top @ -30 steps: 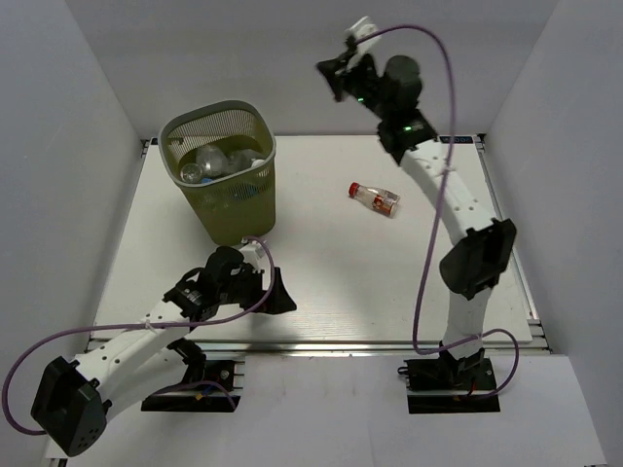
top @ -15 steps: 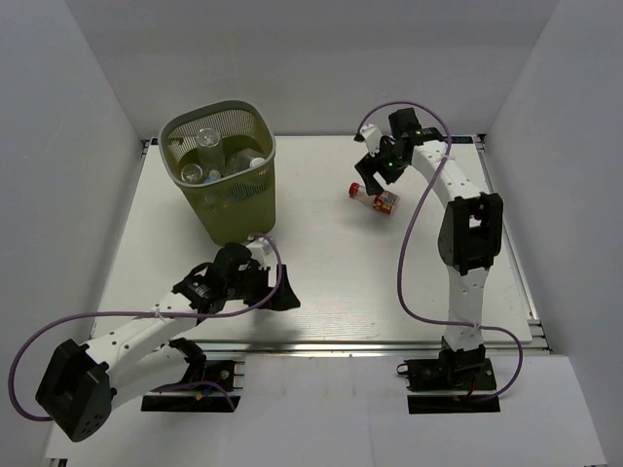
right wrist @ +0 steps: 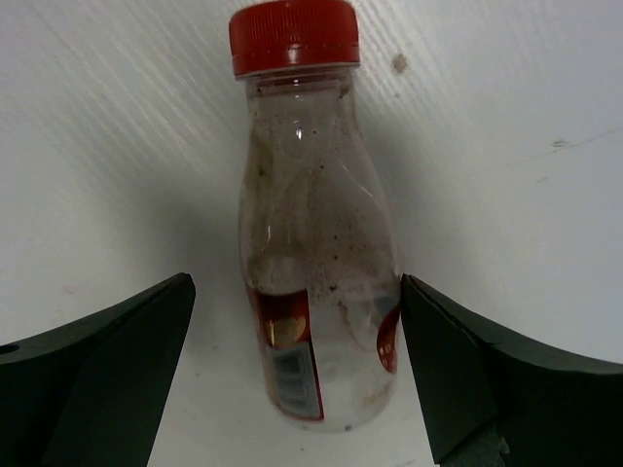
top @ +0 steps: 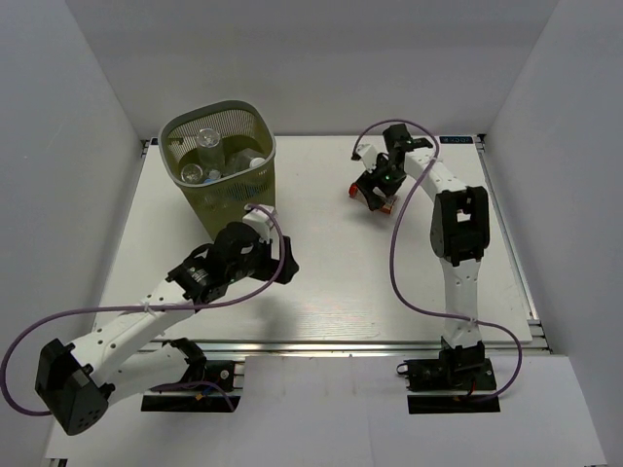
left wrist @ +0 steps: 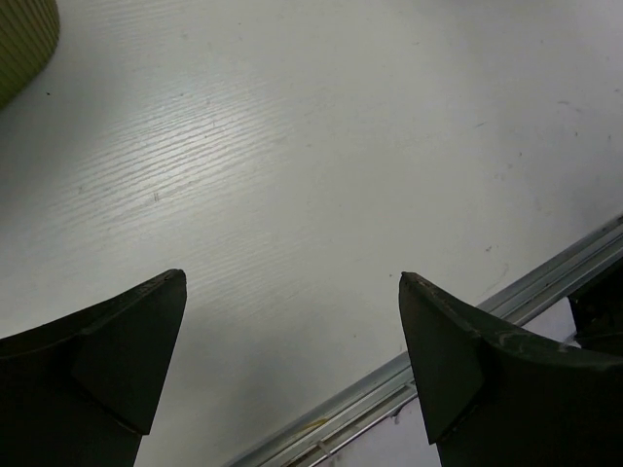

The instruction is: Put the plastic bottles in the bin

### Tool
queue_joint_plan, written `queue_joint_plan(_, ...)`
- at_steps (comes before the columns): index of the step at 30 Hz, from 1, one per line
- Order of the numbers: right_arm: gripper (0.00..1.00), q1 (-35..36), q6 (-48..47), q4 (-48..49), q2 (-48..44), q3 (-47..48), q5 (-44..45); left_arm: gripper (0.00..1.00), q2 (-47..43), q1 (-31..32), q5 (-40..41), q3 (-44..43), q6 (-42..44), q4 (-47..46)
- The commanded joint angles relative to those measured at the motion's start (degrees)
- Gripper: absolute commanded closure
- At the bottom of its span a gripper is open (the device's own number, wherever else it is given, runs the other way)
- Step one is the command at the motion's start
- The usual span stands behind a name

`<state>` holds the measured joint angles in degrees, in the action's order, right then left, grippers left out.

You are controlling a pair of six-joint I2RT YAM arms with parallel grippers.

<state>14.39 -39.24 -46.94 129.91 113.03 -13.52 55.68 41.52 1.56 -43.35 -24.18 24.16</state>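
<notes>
A small clear bottle [right wrist: 313, 263] with a red cap [right wrist: 293, 35] and red label lies on the white table at the back right. My right gripper [right wrist: 295, 280] [top: 374, 195] is open, one finger either side of its lower body, neither touching it. The olive-green mesh bin [top: 265, 180] stands at the back left with several clear plastic bottles [top: 208, 148] inside. My left gripper [left wrist: 292, 274] [top: 288, 267] hangs open over bare table, in front of the bin, with nothing between its fingers.
A corner of the bin [left wrist: 21, 39] shows at the top left of the left wrist view. The metal rail [left wrist: 467, 321] of the table's near edge runs just beyond the left fingers. Grey walls close in the table on three sides.
My right arm came down from high at the back and now straddles the red-capped bottle. One more clear bottle lies on top in the bin. My left gripper shifted further from the table's near edge.
</notes>
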Motion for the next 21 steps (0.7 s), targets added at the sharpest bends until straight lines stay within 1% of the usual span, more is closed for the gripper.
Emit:
queue_joint_plan(1,0.09,0.0,-1.2,0.4,3.0,1.3,0.9,0.00,0.1,1.5,1.7,-2.1,2.3,-0.8)
queue_joint_plan(2,0.09,0.1,-1.4,0.6,3.6,1.7,1.0,0.00,0.1,2.0,1.7,-3.7,3.0,-1.3)
queue_joint_plan(4,0.12,0.0,-1.8,0.7,5.7,2.1,1.2,0.00,0.1,2.0,1.2,-5.6,4.5,-1.3)
queue_joint_plan(5,0.14,0.1,-2.4,0.3,5.7,2.2,1.1,0.00,0.1,2.6,1.2,-8.0,4.5,-0.7)
queue_joint_plan(8,0.42,-0.2,-3.0,-1.0,5.1,1.8,-1.2,0.00,0.1,3.1,1.2,-12.9,6.2,1.6)
queue_joint_plan(9,0.60,-0.2,-3.3,-1.7,4.2,1.5,-4.0,0.00,0.1,3.1,1.7,-13.7,6.9,1.6)
queue_joint_plan(11,0.74,-0.6,-5.1,-2.7,1.9,0.6,-5.8,0.00,-0.6,3.1,1.7,-15.0,6.9,2.2)
queue_joint_plan(12,0.80,-0.7,-5.4,-3.9,0.2,0.6,-8.6,0.00,-2.1,3.1,1.7,-15.0,6.9,2.2)
queue_joint_plan(13,0.88,-0.4,-5.7,-6.0,-0.7,1.0,-10.1,0.00,-2.8,3.1,1.7,-15.0,6.9,1.6)
queue_joint_plan(14,0.88,-0.2,-5.8,-7.1,-1.4,4.1,-11.9,0.00,-3.6,3.1,1.7,-15.0,6.9,1.6)
queue_joint_plan(15,0.89,-0.1,-5.6,-8.2,-4.5,5.6,-15.6,0.00,-4.5,3.1,1.7,-15.0,6.9,1.1)
queue_joint_plan(16,0.89,0.0,-4.7,-9.3,-5.7,7.2,-19.8,0.00,-6.5,3.1,1.7,-16.0,7.4,1.1)
queue_joint_plan(17,0.89,1.2,-4.2,-9.1,-6.9,12.2,-22.0,0.00,-7.5,3.1,2.5,-16.8,7.4,1.1)
queue_joint_plan(18,0.89,1.5,-1.6,-8.3,-11.0,13.3,-25.6,0.00,-8.5,3.1,3.6,-17.5,7.9,1.1)
queue_joint_plan(19,0.89,2.1,-0.3,-2.0,-12.6,14.2,-27.1,0.00,-10.0,3.1,4.3,-19.6,8.6,1.7)
queue_joint_plan(20,0.89,3.2,1.1,1.2,-14.2,13.6,-31.7,0.00,-10.7,3.1,5.0,-20.8,8.6,1.7)
queue_joint_plan(21,0.88,4.6,4.3,4.6,-19.2,12.5,-33.0,0.00,-10.7,3.1,6.2,-22.0,9.4,2.5)
